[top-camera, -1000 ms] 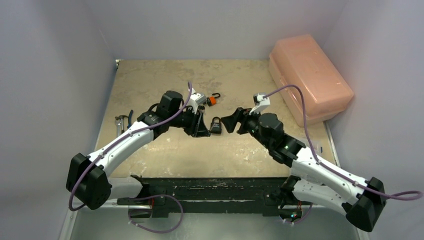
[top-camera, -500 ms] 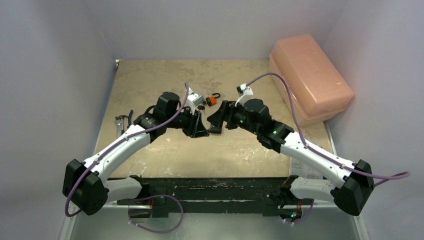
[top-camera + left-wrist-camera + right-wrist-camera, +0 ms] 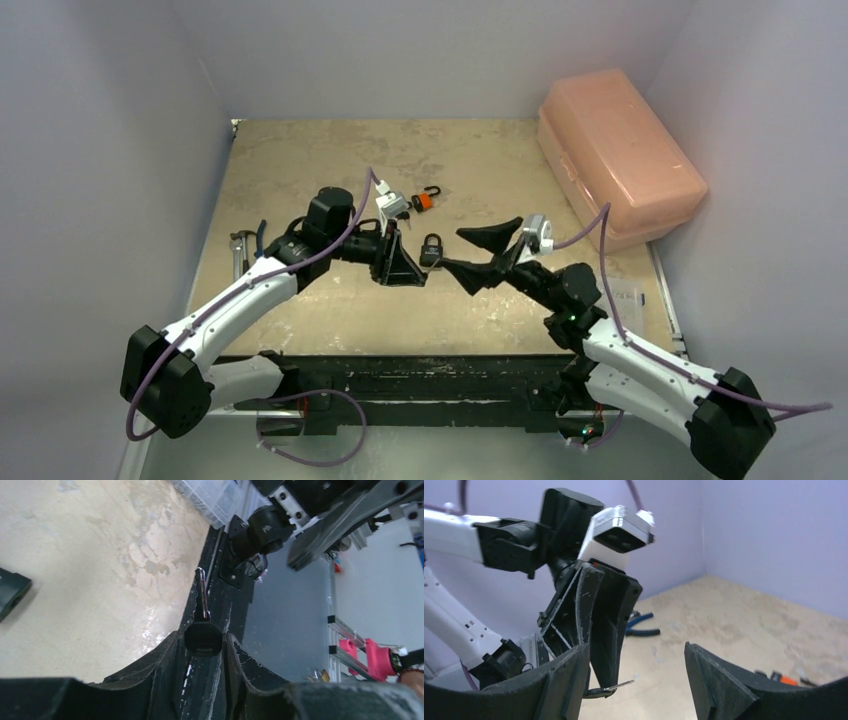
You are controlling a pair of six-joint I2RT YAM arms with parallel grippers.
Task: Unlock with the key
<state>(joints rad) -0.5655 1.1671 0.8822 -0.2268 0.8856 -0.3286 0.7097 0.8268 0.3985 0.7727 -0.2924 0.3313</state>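
A small black padlock (image 3: pixel 432 248) stands on the tan table (image 3: pixel 300 160) between my two grippers. My left gripper (image 3: pixel 403 268) is shut on a key with a black head (image 3: pixel 202 636); its silver blade (image 3: pixel 201 592) sticks out past the fingertips, just left of the padlock and apart from it. The key also shows in the right wrist view (image 3: pixel 618 686). My right gripper (image 3: pixel 478 252) is open wide and empty, just right of the padlock, facing the left gripper (image 3: pixel 604 610). A dark corner at the left edge of the left wrist view (image 3: pixel 10 592) may be the padlock.
A second padlock with an orange body (image 3: pixel 425 200) lies behind the black one. Blue-handled pliers (image 3: pixel 246 243) lie at the table's left edge, also in the right wrist view (image 3: pixel 641 625). A pink plastic box (image 3: pixel 620 155) fills the back right.
My right gripper has risen a little, turned partway and still stands wide open. My left gripper has shifted slightly nearer with the key. The padlock has not moved.
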